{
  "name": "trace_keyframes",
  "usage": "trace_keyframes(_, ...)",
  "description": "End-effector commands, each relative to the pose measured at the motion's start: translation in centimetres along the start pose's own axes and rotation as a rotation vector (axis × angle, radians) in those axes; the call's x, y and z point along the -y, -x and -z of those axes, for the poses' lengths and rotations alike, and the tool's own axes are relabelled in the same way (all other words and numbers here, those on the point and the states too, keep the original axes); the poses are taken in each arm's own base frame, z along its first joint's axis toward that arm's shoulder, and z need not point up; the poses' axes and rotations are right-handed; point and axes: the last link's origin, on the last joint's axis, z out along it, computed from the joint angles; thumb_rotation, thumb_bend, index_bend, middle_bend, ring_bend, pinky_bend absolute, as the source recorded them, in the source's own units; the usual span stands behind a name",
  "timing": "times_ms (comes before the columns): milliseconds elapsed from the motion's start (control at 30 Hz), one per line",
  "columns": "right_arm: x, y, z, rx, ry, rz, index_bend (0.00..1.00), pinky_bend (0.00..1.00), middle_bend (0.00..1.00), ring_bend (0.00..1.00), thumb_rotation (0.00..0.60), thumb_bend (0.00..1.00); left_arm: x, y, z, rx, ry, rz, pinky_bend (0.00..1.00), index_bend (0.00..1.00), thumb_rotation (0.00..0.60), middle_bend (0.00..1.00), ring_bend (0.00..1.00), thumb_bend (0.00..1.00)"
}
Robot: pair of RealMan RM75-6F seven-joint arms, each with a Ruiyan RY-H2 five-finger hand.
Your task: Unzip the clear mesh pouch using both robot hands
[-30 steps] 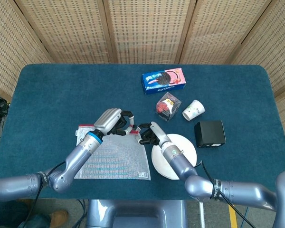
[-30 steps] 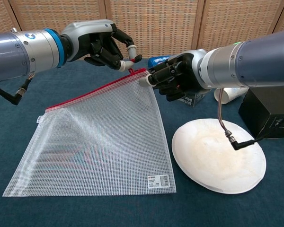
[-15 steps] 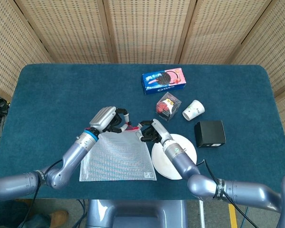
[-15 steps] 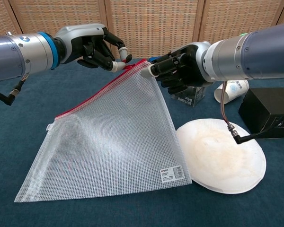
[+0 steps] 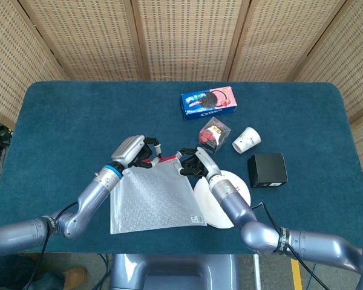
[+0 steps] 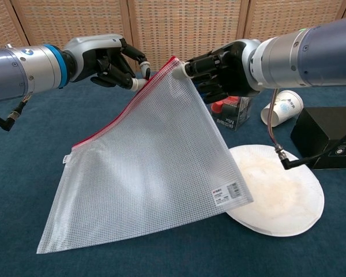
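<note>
Since a second ago the pouch (image 6: 155, 167) has been hoisted higher by its zip corner and swung right; its lower corner now overlaps the plate (image 6: 288, 202). The right hand (image 6: 222, 69) pinches the top corner, the left hand (image 6: 112, 60) pinches the red zip edge just beside it. Likely the pull is held and the zip is already being drawn open. Pouch: clear mesh, flat, empty, hanging taut and tilted over the table (image 6: 23, 173).

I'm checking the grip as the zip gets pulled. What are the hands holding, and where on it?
The right hand pinches the mesh pouch by its raised top corner; the left hand grips its red zipper edge just beside.
</note>
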Motion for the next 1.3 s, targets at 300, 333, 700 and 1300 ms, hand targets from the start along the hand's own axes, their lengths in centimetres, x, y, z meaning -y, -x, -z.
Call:
trace_keyframes(300, 1.1, -1.9, 0.5, -0.034, -0.028, -0.047, 0.76, 1.0, 1.0, 0.96, 0.6, 0.9, 2.3, -0.9, 0.3, -0.015, -0.059, 0.004, 1.0, 0.86, 0.6, 0.97, 1.0, 1.0)
trace_keyframes(333, 1.2, -2.1, 0.6, -0.036, -0.029, -0.052, 0.76, 1.0, 1.0, 0.96, 0.6, 0.9, 2.5, -1.0, 0.4, -0.017, -0.064, 0.005, 1.0, 0.86, 0.6, 0.97, 1.0, 1.0)
trace_keyframes(700, 1.8, -5.3, 1.2, -0.094, -0.045, -0.1, 0.76, 1.0, 1.0, 0.96, 0.6, 0.9, 5.2, -2.5, 1.1, -0.046, -0.118, -0.004, 1.0, 0.86, 0.6, 0.97, 1.0, 1.0)
trace_keyframes(1300, 1.1, -11.7, 2.7, -0.223, -0.035, -0.152, 0.76, 1.0, 1.0, 0.96, 0.6, 0.9, 8.6, -5.8, 2.7, -0.095, -0.191, -0.039, 1.0, 0.86, 0.6, 0.97, 1.0, 1.0)
